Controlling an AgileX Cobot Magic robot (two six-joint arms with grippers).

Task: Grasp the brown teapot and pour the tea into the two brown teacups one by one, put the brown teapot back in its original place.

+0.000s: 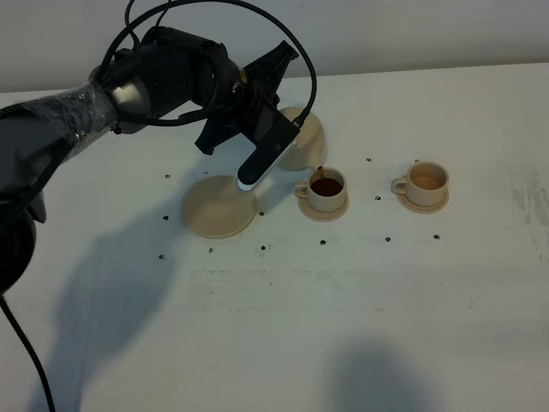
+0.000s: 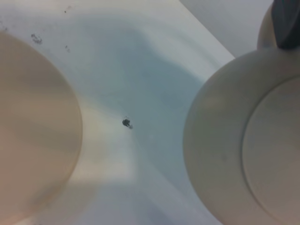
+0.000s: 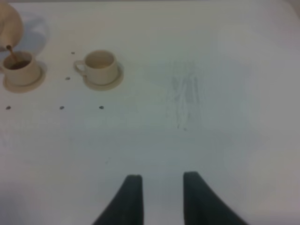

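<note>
White table (image 1: 386, 335) runs back to a pale wall (image 1: 412, 30), its far edge a straight line behind the crockery. The left tool (image 1: 283, 120) is clamped on the teapot (image 1: 307, 142) at its handle side. The left wrist view shows one dark finger (image 2: 287, 23) at the pot's upper edge. The teapot hangs tilted, clear of the table, with its spout down over the near cup (image 1: 326, 190). A thin brown stream runs from the spout to the dark tea inside. On the tool's other side lies the plate (image 1: 214, 210), flat and bare, its rim partly covered by the tool in the high view. The far cup (image 1: 426, 182), pale inside, stands on its own saucer (image 1: 433, 206), with bare table between the two cups. Small black dots (image 1: 377, 198) ring the set. Beyond the far cup the table lies open out to a scuffed patch (image 1: 525, 197), and the whole front strip is free. The right tool (image 3: 161, 177) hangs over that open side, well apart from the cups, jaws parted with nothing between them.
</note>
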